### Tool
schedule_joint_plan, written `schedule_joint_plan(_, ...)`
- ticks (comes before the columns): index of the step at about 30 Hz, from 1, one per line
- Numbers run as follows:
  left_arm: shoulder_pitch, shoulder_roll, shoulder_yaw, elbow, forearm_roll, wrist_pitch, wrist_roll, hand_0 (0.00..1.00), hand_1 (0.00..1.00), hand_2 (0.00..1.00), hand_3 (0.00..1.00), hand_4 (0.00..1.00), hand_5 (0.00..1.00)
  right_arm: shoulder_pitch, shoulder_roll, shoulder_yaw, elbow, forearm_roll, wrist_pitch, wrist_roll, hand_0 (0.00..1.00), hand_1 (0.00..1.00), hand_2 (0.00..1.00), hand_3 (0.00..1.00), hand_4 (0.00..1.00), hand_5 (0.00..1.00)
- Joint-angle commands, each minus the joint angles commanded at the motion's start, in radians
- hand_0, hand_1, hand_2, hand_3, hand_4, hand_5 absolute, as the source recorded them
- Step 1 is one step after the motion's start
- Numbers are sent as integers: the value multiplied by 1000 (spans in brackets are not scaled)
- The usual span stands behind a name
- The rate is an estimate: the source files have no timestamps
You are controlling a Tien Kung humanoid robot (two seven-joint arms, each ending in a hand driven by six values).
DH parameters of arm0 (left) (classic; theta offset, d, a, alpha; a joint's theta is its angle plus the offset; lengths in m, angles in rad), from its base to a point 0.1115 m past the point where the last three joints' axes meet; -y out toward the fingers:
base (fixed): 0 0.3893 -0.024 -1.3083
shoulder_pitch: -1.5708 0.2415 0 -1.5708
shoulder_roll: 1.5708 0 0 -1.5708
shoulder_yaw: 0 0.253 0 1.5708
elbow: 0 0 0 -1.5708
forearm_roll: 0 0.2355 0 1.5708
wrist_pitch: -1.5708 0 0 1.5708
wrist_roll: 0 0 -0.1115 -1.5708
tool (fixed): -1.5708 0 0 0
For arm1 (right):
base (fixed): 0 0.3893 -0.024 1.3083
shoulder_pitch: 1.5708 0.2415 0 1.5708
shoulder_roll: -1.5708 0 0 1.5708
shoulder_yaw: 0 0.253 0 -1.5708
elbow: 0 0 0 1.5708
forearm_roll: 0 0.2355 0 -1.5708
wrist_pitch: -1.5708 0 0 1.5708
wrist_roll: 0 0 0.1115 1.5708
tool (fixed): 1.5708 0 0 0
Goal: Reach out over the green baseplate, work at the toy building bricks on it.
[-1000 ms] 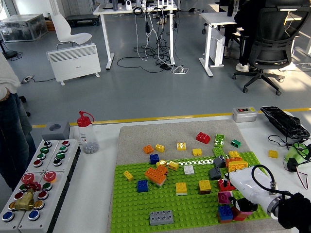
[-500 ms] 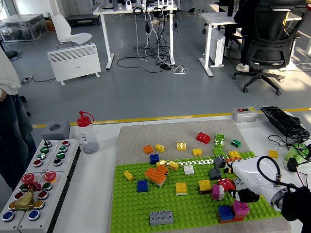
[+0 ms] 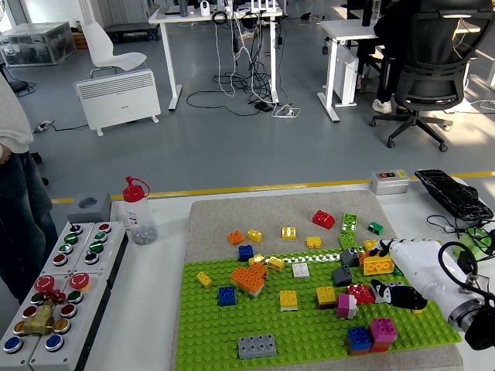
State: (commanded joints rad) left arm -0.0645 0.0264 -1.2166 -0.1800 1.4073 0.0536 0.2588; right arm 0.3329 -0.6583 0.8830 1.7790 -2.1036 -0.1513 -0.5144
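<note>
Office floor behind; green baseplate (image 3: 309,328) crowded with bricks. Right hand (image 3: 398,294) hovers beside magenta brick (image 3: 347,304), fingers loose, empty. Next: open wider and draw back right, away from the bricks.

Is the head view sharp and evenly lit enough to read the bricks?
Head view: sharp across the green baseplate, bricks crisp, no motion blur on the right hand; sunlight falls across the floor at top right, mild glare on the hand's white shell; soft shadows only.

Bright, even daylight w/ sun patches on floor top right; soft shadows, sharp focus, no blur.
</note>
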Motion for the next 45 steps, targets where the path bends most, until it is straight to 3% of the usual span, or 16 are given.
schedule_joint_plan(4,0,1,0,0,0,0,-1,685,696,678,618,352,998,-41,-9,44,0,-6,-84,-11,512,575,673,668,559,286)
schedule_joint_plan(5,0,1,-1,0,1,0,-1,685,696,676,618,352,998,-51,-11,54,0,-8,-103,-12,571,596,678,665,549,295)
schedule_joint_plan(7,-1,1,-1,0,2,0,0,685,696,676,618,352,998,-70,-15,70,0,-11,-142,-13,571,596,678,665,549,295)
schedule_joint_plan(23,-1,1,-3,0,8,-1,6,686,696,675,618,353,998,-183,-15,140,0,-22,-334,37,618,635,694,665,547,296)
schedule_joint_plan(28,-1,1,-5,0,13,-1,10,686,696,675,618,353,998,-239,-3,171,0,55,-394,140,618,635,694,665,547,296)
schedule_joint_plan(29,-1,1,-6,0,15,-1,11,687,695,671,618,354,998,-250,0,176,0,76,-403,166,669,719,752,698,513,294)
schedule_joint_plan(37,-2,2,-9,0,28,-4,21,688,696,670,619,354,998,-337,9,208,0,233,-438,399,679,746,772,725,496,313)
schedule_joint_plan(45,-5,4,-10,0,35,-7,28,689,696,668,618,355,998,-412,-13,211,0,326,-485,646,669,743,762,693,479,311)
